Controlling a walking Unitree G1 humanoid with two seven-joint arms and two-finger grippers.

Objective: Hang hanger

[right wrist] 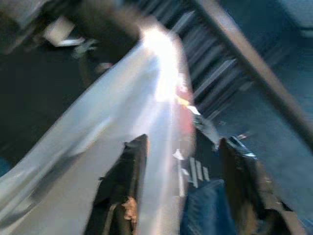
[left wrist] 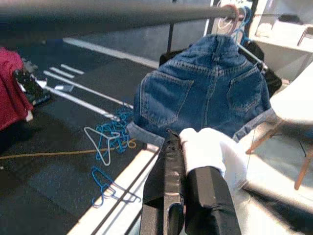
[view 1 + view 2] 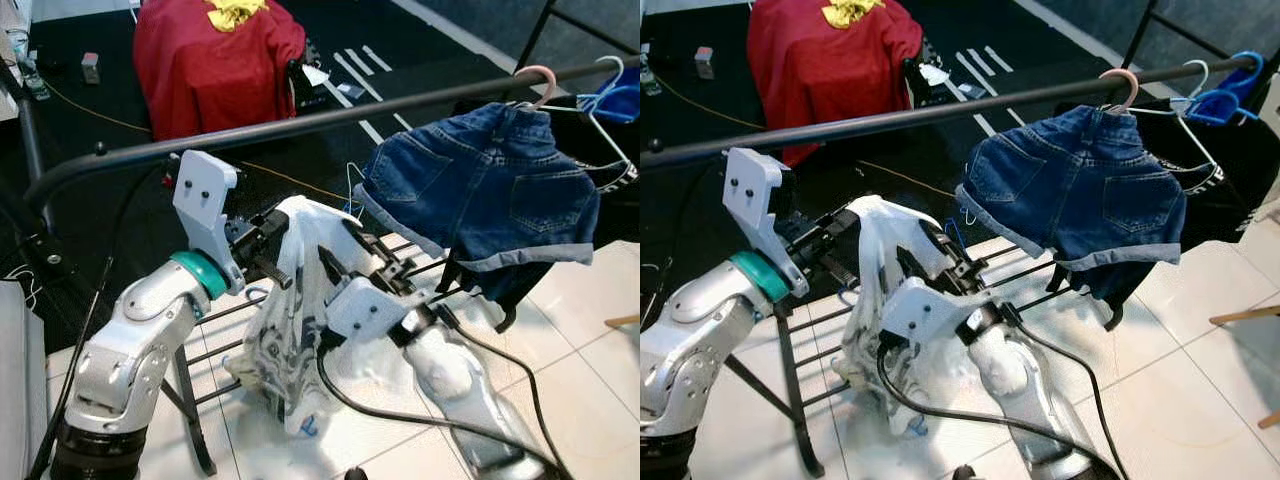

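The left gripper (image 3: 272, 243) is clamped on the top of a white garment (image 3: 290, 320), its two black fingers (image 2: 168, 196) pressed together over a bunch of the cloth. The right gripper (image 3: 350, 262) reaches into the same garment from the other side, with its fingers (image 1: 122, 188) spread apart and the pale cloth lying between them. The garment, white with dark print, hangs from both grippers in a loose drape below the rail (image 3: 300, 120); whether a hanger is inside it cannot be told.

The rail is a long dark bar that runs across in front of the robot, above both grippers. Towards its right end denim shorts (image 3: 480, 200) hang on a pink hook (image 3: 543, 80), and they fill the stretch of rail just beside the white garment. Dark clothes (image 3: 1230, 170) hang behind the shorts, further right, with a white hanger (image 3: 610, 110) and a blue hanger (image 3: 1230, 95) at that end of the rail.

Below the grippers a low black rack (image 3: 200, 360) of thin bars stands on the white tile floor (image 3: 590, 370), with the garment draped over it. Beyond the rail the floor is dark, and a red cloth (image 3: 215, 60) covers a bulky thing there with a yellow piece (image 3: 232, 12) on top. Loose blue and white hangers (image 2: 107, 147) lie on the dark floor near the tile's edge. A black cable (image 3: 400, 415) trails from the right arm.
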